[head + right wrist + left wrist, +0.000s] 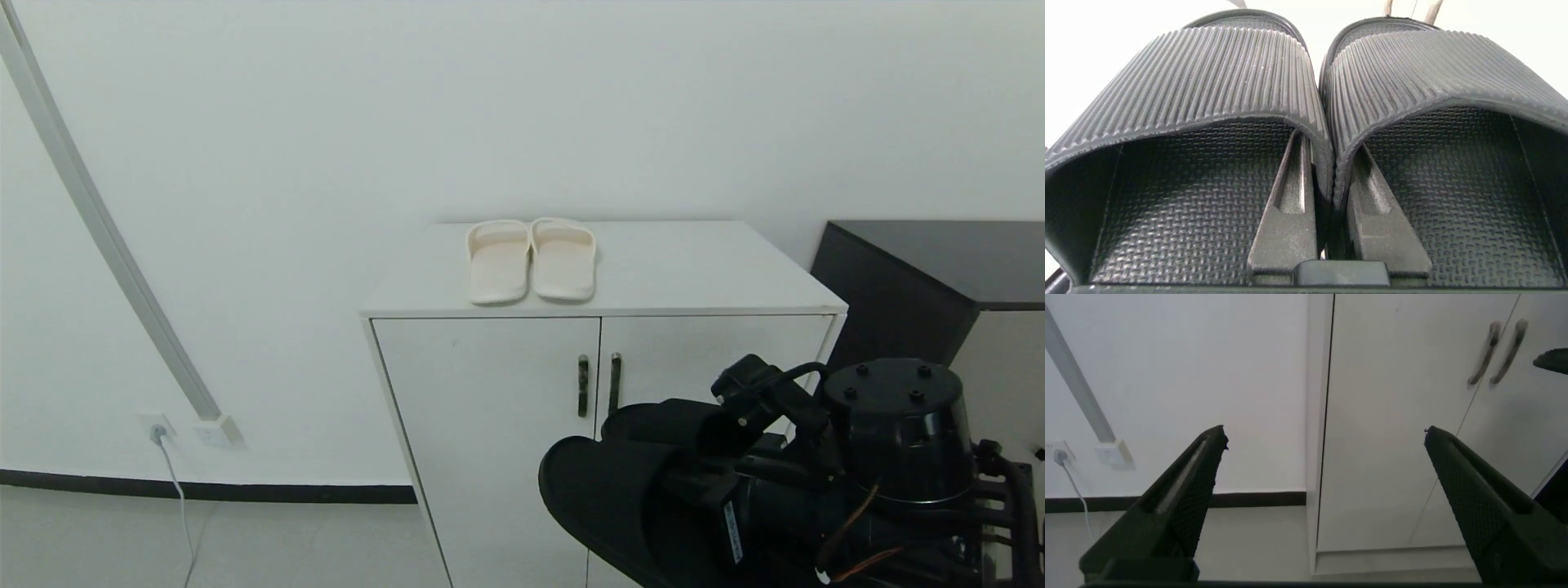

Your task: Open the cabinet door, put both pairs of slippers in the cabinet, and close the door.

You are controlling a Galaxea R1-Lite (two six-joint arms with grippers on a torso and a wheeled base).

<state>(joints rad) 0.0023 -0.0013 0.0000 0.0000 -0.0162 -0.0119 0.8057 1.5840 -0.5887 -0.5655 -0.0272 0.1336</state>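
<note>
A cream pair of slippers (531,260) lies side by side on top of the white cabinet (694,269). Both cabinet doors are closed, with two dark handles (598,384) at the middle seam. My right gripper (1329,204) is shut on the black pair of slippers (1315,106), one finger inside each slipper and pinching their inner walls together. In the head view the black slippers (620,490) hang in front of the right door, low down. My left gripper (1323,441) is open with nothing between its fingers, facing the cabinet's left side and its door handles (1498,351).
A dark table (939,278) stands right of the cabinet. On the wall at left are a slanted cable duct (90,212) and a socket (157,426) with a white cord running to the floor. Open floor lies left of the cabinet.
</note>
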